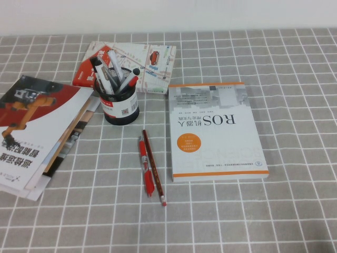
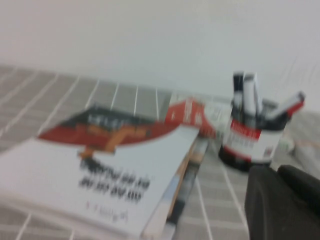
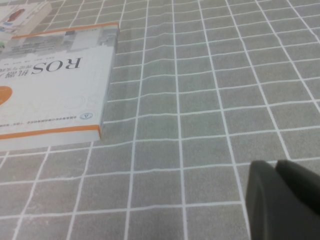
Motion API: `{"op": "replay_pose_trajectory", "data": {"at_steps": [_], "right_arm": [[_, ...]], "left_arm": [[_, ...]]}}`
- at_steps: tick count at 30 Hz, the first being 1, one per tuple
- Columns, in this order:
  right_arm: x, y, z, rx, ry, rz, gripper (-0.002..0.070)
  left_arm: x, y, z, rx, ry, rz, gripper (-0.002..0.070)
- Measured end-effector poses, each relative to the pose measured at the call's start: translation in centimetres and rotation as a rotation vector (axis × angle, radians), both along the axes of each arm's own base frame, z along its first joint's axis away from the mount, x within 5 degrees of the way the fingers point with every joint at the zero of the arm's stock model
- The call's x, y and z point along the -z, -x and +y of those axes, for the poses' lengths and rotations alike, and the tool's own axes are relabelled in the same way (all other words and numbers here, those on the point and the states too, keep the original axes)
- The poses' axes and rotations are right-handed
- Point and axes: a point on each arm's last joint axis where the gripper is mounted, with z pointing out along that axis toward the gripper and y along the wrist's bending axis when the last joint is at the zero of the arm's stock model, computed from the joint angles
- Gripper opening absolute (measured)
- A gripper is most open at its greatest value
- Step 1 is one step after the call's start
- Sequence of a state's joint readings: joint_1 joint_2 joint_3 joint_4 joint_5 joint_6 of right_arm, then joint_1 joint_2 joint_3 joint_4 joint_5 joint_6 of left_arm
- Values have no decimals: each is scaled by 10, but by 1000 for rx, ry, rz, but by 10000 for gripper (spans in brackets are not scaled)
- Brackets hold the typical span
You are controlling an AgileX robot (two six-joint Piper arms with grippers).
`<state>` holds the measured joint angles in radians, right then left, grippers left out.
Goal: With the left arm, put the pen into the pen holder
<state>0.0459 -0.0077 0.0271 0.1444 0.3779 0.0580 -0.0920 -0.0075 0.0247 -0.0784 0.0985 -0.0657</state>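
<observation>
Pen (image 1: 115,67) in pen holder (image 1: 121,107); wrist views blurrily show left pincer (image 2: 282,200), right pincer (image 3: 282,200).

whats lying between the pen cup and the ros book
Mostly bare checked cloth. The red pen and pencil lie just in front of that gap, between pen cup and ROS book; the high view shows it.

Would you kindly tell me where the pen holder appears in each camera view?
High view: pen holder upper left of centre, behind the red pen.
Left wrist view: pen holder at right, beyond the left hand.
Right wrist view: not in it.
Shared landmark: the magazine stack.
</observation>
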Motion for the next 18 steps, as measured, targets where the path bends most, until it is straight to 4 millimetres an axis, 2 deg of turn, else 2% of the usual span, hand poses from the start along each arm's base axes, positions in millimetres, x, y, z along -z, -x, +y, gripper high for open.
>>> {"op": "replay_pose_trajectory", "data": {"at_steps": [9,18], "right_arm": [[0,0,0,0,0,0,-15],[0,0,0,0,0,0,-15]], "left_arm": [[24,4,-1,17,-72,257,0],[25,5,0,21,-125,269,0]]}}
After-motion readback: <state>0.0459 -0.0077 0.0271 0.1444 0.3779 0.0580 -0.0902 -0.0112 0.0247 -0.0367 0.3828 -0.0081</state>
